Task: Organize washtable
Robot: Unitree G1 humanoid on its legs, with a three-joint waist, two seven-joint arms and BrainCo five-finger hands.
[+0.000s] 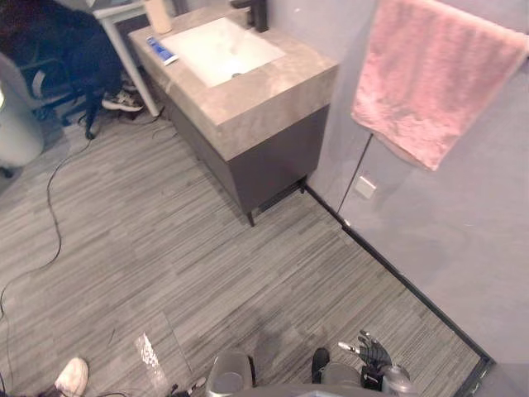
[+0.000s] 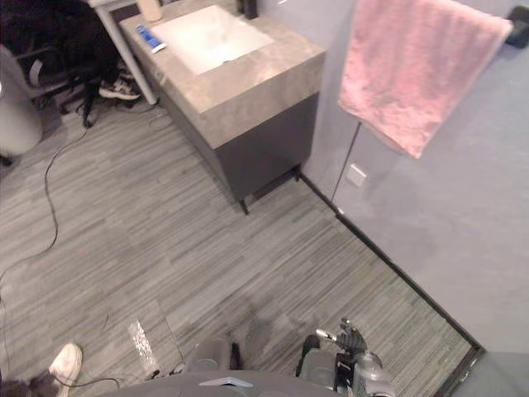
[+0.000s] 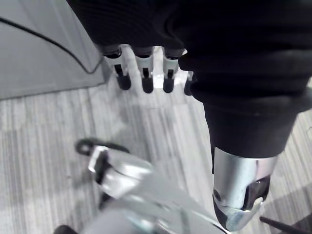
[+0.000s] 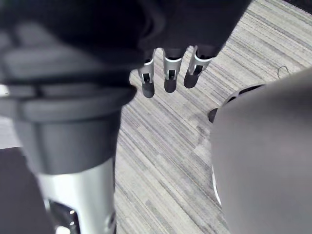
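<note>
left robot hand [image 3: 147,80]: released, fingers relaxed, holding nothing.
floor [image 1: 190,248]: broad open stretch before the counter [image 1: 273,95].
blue tube [image 1: 162,50]: on the counter's left edge, beside the sink [image 1: 219,50].
pink towel [image 1: 430,83]: hanging on the wall, right of the counter.
right robot hand [image 4: 169,73]: released, holding nothing.

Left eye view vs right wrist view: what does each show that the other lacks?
Left eye: the washtable with its white basin, a blue tube beside it, a pink towel hanging by the wall, a person's shoe. Right wrist: the right hand from close, fingers straight, holding nothing. Both: that hand and the striped grey floor.
</note>
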